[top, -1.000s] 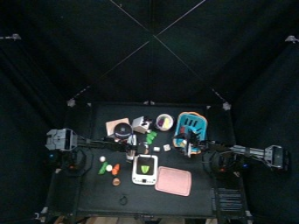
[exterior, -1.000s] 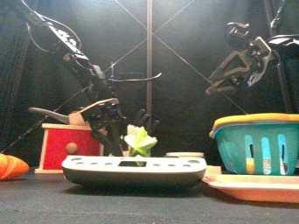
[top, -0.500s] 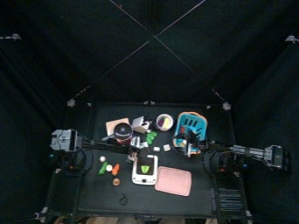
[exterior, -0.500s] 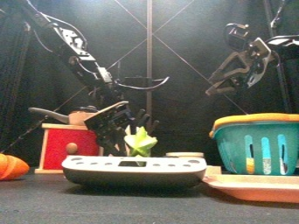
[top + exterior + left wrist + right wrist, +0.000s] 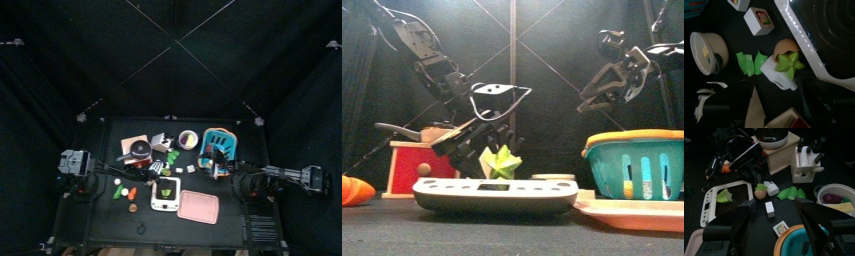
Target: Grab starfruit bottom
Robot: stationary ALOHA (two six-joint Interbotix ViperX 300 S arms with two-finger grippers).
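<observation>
The starfruit (image 5: 500, 162) stands beside the white tray (image 5: 496, 193) at the front middle of the table, and the left wrist view shows it (image 5: 789, 63) beside the tray's edge (image 5: 805, 40) next to a brown egg-shaped thing (image 5: 784, 47). The left gripper (image 5: 486, 135) hangs just above it with jaws apart, holding nothing. The right gripper (image 5: 773, 214) is raised on the right above the teal basket (image 5: 636, 165), jaws wide open and empty.

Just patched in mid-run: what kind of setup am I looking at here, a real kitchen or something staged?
Staged, most likely: a small black table penned in by black curtains, set with pretend kitchen things. A green starfruit sits by a white tray, beside a teal basket and a knife block.
</observation>
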